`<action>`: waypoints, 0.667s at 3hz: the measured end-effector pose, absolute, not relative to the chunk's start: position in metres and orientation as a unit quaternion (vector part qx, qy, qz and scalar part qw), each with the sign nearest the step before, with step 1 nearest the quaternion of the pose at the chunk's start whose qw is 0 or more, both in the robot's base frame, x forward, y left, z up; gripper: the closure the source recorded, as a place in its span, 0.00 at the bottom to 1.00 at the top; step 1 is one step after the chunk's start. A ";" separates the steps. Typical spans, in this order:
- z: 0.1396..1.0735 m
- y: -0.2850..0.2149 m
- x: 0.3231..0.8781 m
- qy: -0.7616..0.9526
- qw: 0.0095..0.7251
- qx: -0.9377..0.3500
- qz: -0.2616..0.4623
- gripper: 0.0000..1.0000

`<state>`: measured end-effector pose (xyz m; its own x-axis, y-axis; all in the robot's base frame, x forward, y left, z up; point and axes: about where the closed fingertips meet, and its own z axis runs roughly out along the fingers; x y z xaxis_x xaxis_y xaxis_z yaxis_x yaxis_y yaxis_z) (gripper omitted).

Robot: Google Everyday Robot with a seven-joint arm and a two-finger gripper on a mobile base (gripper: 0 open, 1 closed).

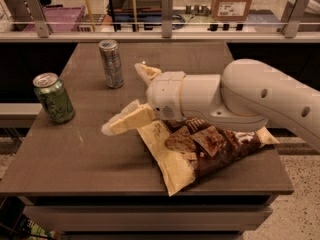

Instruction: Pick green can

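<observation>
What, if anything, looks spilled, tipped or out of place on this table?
Nothing stands out. The green can and silver can stand upright, the snack bag lies flat, and the open tool hovers right of the green can.

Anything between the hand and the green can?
Camera view: only bare brown tabletop between the open white two-finger hand and the short light-green can; the slim silver can sits farther back.
</observation>
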<state>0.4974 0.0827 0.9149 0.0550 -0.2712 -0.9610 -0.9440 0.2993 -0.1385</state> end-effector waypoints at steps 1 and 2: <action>0.912 0.102 0.495 0.606 0.525 -0.500 0.327 0.00; 0.907 0.121 0.501 0.607 0.528 -0.494 0.328 0.00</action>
